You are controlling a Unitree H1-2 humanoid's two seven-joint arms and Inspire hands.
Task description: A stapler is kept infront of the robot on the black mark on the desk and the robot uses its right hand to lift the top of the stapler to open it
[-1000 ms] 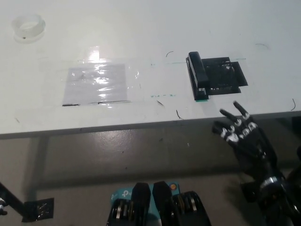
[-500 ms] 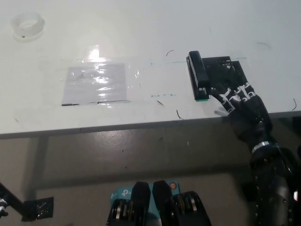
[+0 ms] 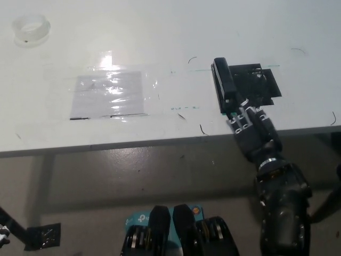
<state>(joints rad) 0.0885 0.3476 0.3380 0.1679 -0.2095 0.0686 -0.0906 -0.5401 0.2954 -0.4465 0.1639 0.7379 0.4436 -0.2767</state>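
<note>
The black stapler (image 3: 225, 85) lay on the white desk (image 3: 160, 32), right of centre, with its long axis running away from the robot and its near end close to the desk's front edge. It lay along the left edge of the black mark (image 3: 258, 85), a dark rectangular patch on the desk surface. A green strip showed at the stapler's near end. The stapler's top lay flat along its body, closed.

The black right hand (image 3: 249, 127) reached up over the front edge of the desk from the lower right. Its fingertips (image 3: 238, 116) were at the stapler's near end and the near edge of the black mark, bunched narrowly together and pointing away from the robot. Contact with the stapler could not be confirmed; whether the hand gripped anything could not be determined from this view.

Left of the stapler, well apart from it, a clear glossy taped sheet (image 3: 109, 95) lay flat on the desk. A roll of clear tape (image 3: 31, 28) sat near the far left corner of the view. Small pen marks were scattered on the desk surface around the stapler.

The white left hand (image 3: 3, 232) showed only as a sliver at the lower left edge, below desk level; its state could not be determined.
</note>
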